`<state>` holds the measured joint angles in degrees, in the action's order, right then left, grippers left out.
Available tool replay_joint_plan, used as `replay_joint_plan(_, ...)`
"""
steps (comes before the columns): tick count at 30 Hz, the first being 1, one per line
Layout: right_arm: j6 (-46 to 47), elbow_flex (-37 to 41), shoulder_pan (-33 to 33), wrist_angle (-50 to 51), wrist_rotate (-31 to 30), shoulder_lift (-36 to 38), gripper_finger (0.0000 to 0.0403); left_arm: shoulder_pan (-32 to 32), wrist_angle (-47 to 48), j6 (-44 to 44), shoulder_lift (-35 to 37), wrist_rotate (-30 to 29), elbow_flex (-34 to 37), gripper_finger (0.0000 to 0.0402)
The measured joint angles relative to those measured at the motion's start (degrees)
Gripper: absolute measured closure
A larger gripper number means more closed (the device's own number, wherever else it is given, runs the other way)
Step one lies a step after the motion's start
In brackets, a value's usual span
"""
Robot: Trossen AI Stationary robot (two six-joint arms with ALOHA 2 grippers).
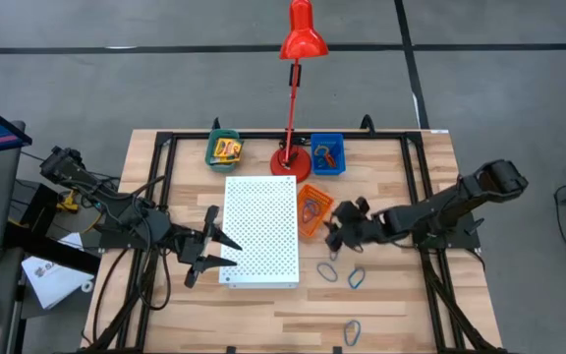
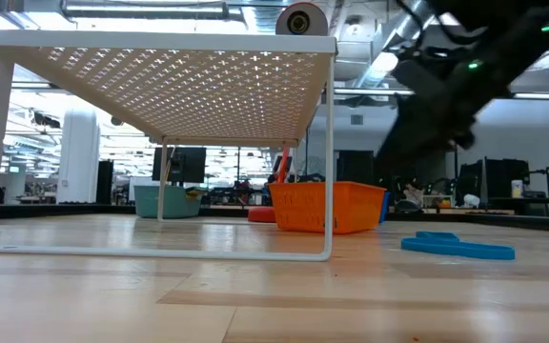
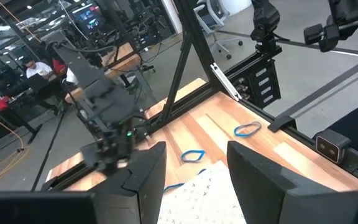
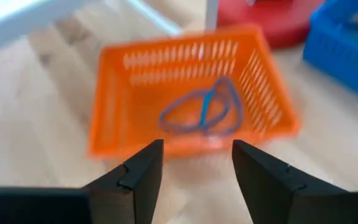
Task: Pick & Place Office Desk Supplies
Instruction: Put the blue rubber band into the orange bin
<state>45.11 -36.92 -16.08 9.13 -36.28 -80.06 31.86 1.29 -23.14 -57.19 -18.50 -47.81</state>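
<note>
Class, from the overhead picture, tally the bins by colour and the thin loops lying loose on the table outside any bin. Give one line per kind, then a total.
Green bin: 1
Blue bin: 1
Orange bin: 1
Loose loops: 4
Total: 7

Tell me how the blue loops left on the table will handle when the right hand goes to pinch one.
The blue loops lie flat as thin bands on the wood, so probably floppy and very light. Being so low, one may slide rather than lift. The right hand, open beside the orange bin, would likely need its tips down at the table.
</note>
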Motion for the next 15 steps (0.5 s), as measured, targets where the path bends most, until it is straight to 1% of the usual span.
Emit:
replay_joint_plan(3,8.76,0.94,-5.35,0.98,-2.48,-1.11,0.0221,0.00,0.03,0.00,0.00,0.02,0.00,0.0238)
replay_joint_plan(8,21.41,1.30,-13.56,1.17,-8.82,-5.09,0.0230,0.00,-0.14,-0.02,0.00,0.06,0.00,0.0238)
replay_joint_plan(12,28.15,1.24,-16.77,0.95,-10.55,-9.51,0.0234,0.00,-0.35,-0.04,0.00,0.07,0.00,0.0238)
replay_joint_plan(15,30.87,1.19,-16.93,0.65,-10.49,-13.15,0.0235,0.00,-0.54,-0.13,0.00,0.09,0.00,0.0238)
